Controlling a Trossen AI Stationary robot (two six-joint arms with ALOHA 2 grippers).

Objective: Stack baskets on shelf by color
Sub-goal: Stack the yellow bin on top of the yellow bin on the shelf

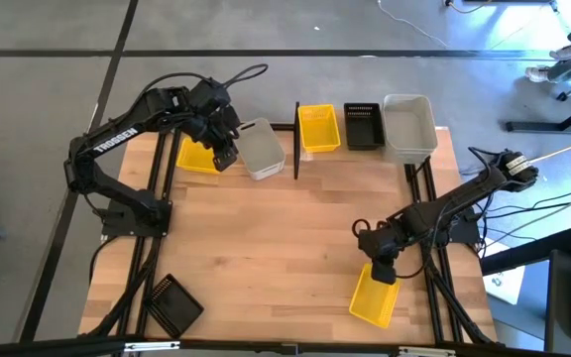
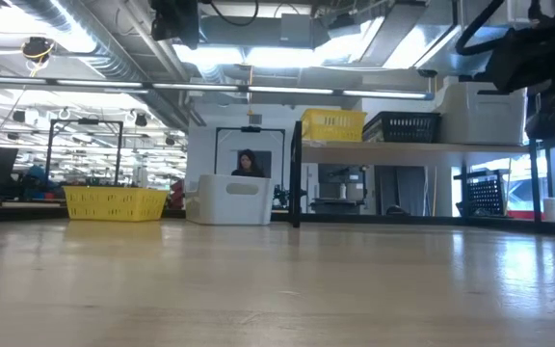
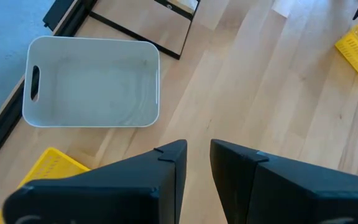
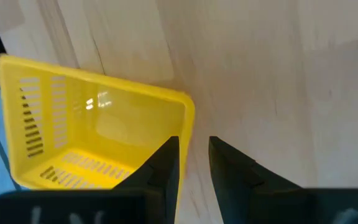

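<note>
Baskets [image 1: 318,128] | shelf [image 2: 422,146] (posts cut off) | both claws slightly parted, empty

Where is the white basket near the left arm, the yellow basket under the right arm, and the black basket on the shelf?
white basket [image 3: 92,81], left wrist view, inside floor.
yellow basket [image 1: 374,298], high view, inside floor.
black basket [image 1: 363,125], high view, its middle.

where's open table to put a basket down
The wide middle of the tabletop is bare, bordered by the white basket, the black basket and the right gripper. The shelf end is crowded.
</note>
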